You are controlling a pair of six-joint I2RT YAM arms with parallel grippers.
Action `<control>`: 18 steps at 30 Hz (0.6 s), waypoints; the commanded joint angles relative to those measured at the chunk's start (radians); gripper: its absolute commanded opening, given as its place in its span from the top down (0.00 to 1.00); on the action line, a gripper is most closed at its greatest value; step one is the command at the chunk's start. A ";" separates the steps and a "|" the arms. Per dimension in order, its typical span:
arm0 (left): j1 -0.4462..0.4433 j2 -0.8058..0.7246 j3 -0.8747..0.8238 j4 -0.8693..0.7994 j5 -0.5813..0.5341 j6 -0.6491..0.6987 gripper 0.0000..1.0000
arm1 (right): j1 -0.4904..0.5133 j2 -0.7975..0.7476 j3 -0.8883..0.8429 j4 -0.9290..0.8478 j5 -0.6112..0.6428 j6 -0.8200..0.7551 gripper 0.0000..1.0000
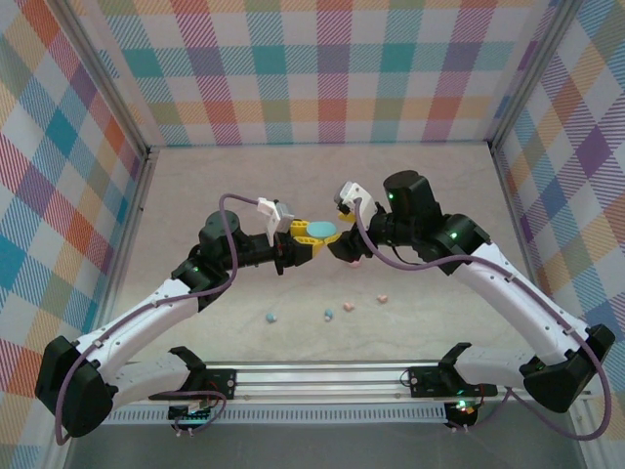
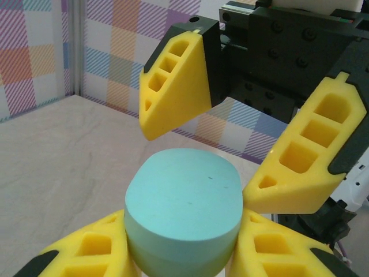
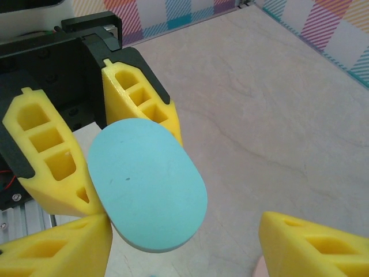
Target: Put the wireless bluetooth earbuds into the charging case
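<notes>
Yellow fingers (image 2: 92, 245) of the left end effector (image 2: 181, 242) sit at the bottom of the left wrist view, clamped on the two long sides of the blue charging case (image 2: 184, 196). The case is held off the table (image 1: 439, 186) with its flat oval face up. It looks closed, with a faint seam running round its side.

The right end effector (image 3: 185, 222) faces it head-on with its fingers spread wide, holding nothing. In the left wrist view one right finger (image 2: 173, 81) hangs above the far end of the case and the other (image 2: 305, 167) sits just beside its right edge. In the right wrist view its lower-left finger is at the case's rim, but contact can't be confirmed.

In the top view both end effectors meet mid-table, above the centre.

All four earbuds lie on the table, nearer the arm bases than the case and well apart from it:
- left blue earbud (image 1: 272, 317)
- right blue earbud (image 1: 329, 315)
- left pink earbud (image 1: 345, 307), just beside the right blue one
- right pink earbud (image 1: 382, 298)

A small pink object (image 1: 357, 262) sits under the right wrist, mostly hidden, so it can't be identified.

Plaid walls (image 1: 312, 68) close in three sides of the table.
</notes>
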 commanded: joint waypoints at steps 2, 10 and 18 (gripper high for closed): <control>-0.004 -0.022 -0.009 0.024 0.051 0.000 0.76 | -0.004 0.001 0.046 0.011 0.084 0.018 0.32; -0.005 -0.029 -0.018 0.021 0.049 0.001 0.76 | -0.004 0.023 0.076 -0.009 0.122 0.021 0.32; -0.005 -0.040 -0.029 0.021 0.059 -0.006 0.77 | -0.003 0.045 0.098 -0.021 0.152 0.033 0.32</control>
